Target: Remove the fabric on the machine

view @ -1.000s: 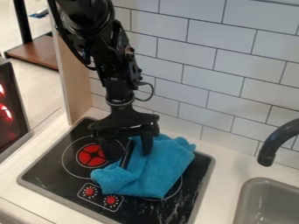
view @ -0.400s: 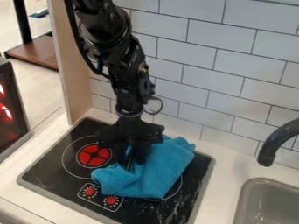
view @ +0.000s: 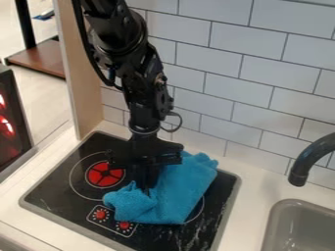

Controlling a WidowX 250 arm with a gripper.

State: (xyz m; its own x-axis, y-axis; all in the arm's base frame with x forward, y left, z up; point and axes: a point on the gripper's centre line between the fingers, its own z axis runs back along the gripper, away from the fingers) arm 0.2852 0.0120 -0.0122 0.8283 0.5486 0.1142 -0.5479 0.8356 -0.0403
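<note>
My gripper [view: 148,184] points down, pinching a fold of the blue fabric [view: 182,193]. The fabric lies across the black stove [view: 58,195], beside 1 red burner [view: 105,174] and near 2 red knobs [view: 100,214]; a gray sink [view: 280,215] sits apart.

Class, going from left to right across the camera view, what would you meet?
Dark panel with a red glow, upright wooden board, blue cloth, black faucet.

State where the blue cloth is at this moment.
In the camera view, the blue cloth lies on the black stovetop, right of the red burner, beneath the gripper.
</note>
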